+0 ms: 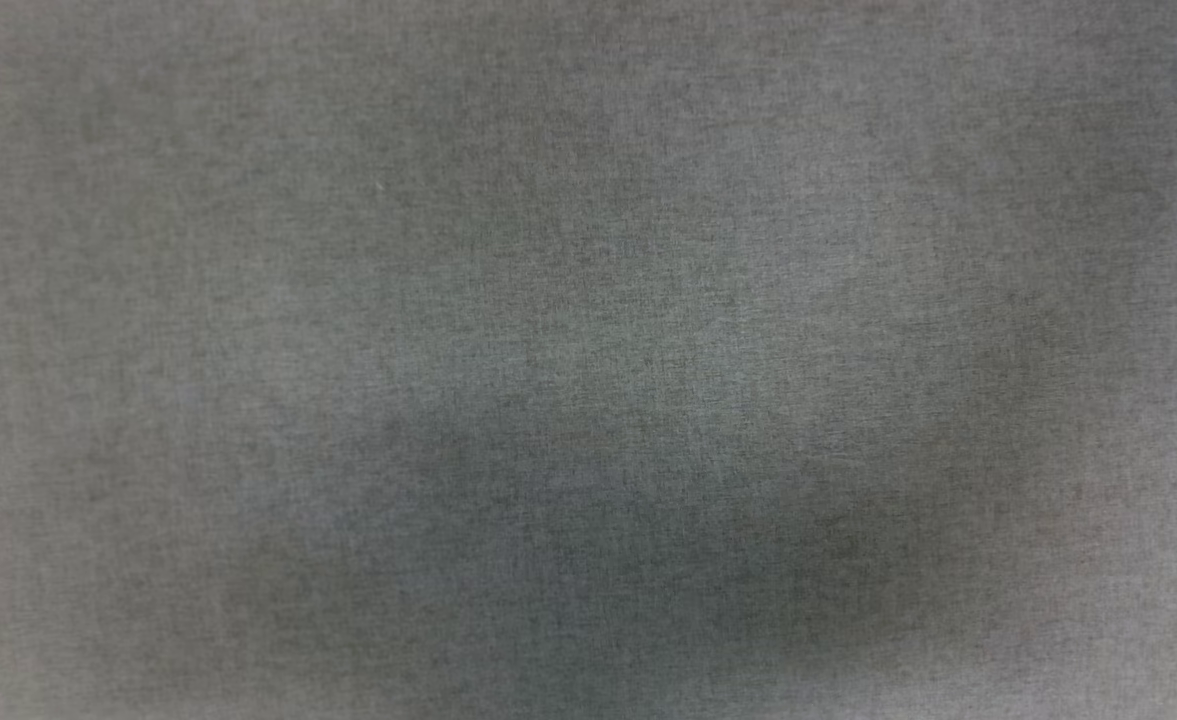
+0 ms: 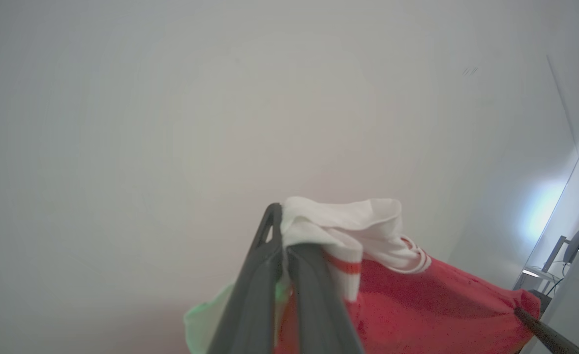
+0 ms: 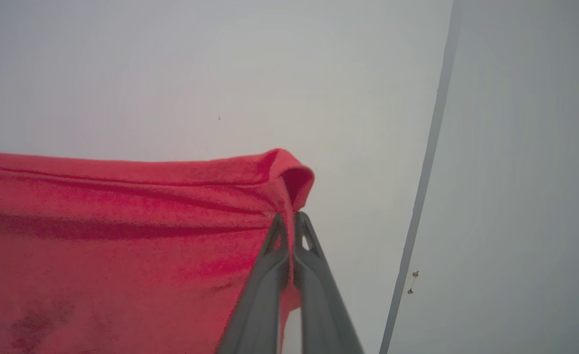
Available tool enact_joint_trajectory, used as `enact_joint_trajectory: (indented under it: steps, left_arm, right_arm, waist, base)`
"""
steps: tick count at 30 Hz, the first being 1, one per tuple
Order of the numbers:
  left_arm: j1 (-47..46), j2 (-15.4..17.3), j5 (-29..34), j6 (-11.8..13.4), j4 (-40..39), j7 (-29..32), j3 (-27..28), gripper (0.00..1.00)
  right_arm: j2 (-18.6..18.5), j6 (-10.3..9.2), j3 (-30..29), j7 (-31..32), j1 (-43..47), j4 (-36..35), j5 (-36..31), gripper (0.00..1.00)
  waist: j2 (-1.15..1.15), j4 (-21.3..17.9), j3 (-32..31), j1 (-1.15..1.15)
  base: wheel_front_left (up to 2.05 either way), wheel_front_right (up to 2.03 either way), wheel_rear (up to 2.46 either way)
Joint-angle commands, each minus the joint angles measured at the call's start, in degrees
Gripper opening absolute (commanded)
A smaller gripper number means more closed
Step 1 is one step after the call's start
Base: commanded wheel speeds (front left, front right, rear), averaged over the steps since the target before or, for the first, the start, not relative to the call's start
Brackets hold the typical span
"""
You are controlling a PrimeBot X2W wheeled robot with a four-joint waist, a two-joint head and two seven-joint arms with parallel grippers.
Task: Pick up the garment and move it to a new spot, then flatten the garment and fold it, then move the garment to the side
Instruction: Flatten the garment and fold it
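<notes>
Left wrist view: a red sports jersey [image 2: 417, 305] of soft knit cloth is seen gripped at its white sleeve panel with red-striped trim [image 2: 353, 236] by the left gripper [image 2: 285, 241], whose two long dark fingers are pressed together on a bunched fold. In the right wrist view, the right gripper [image 3: 291, 221] is likewise clamped on a rolled red edge of the jersey [image 3: 122, 221], and taut creases are drawn across the cloth toward that pinch. The garment is thus held up in the air, spread between the two grips, with a pale plain wall [image 3: 171, 73] behind it. In the head view, a grey woven surface [image 1: 588, 250] is seen, crossed by a soft shadow.

The jersey is judged to be light, limp and without any stiffness of its own. It can be expected to sag wherever it is unsupported and to crumple when set down. The knit looks smooth, so a thin single layer could slip out of narrow fingers. Hold is best taken on doubled or rolled edges, such as sleeve hems, shoulder seams or bottom corners. Two well-separated grips are advised so that it can be laid flat under light tension.
</notes>
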Motion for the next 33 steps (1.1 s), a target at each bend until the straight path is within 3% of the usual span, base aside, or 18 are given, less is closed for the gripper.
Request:
enact_joint_trajectory:
  steps: [1,3,8,18,25,33]
  left_arm:
    - [1.8,0.5,0.1,-0.2,0.8,0.2,-0.2,0.00]
    - [5.4,0.2,-1.9,-0.8,1.4,3.2,-0.7,0.00]
    - [17.2,3.9,-5.3,-1.2,-5.7,6.2,-2.9,0.00]
    - [47.4,8.5,-11.8,-1.2,-27.2,1.9,-7.5,0.00]
    - [65.7,11.6,-12.2,-1.2,-40.3,-1.1,-9.3,0.00]
    - [82.9,16.2,-9.6,-1.2,-52.0,-1.5,-6.3,0.00]
  right_arm:
    - [-0.6,-0.23,0.1,-0.6,1.6,0.6,0.5,0.00]
    - [1.1,-0.21,1.3,-0.5,4.6,0.5,1.5,0.00]
    - [1.9,-0.18,7.0,1.5,14.6,-4.6,5.5,0.00]
    - [-7.1,-0.17,13.7,4.5,39.3,-20.1,18.4,0.00]
    - [-13.0,-0.17,13.1,5.2,56.1,-30.1,24.7,0.00]
    - [-19.1,-0.17,8.3,6.2,73.4,-41.4,28.2,0.00]
  waist:
    - [0.00,0.4,-0.5,0.00]
    - [0.00,0.2,-1.0,0.00]
    - [0.00,-0.6,-1.9,0.00]
    - [0.00,2.4,-5.5,0.00]
    - [0.00,3.7,-8.7,0.00]
    - [0.00,3.6,-11.7,0.00]
  base:
    - [0.00,0.00,0.00]
    - [0.00,0.00,0.00]
    - [0.00,0.00,0.00]
    - [0.00,0.00,0.00]
    - [0.00,0.00,0.00]
    - [0.00,0.00,0.00]
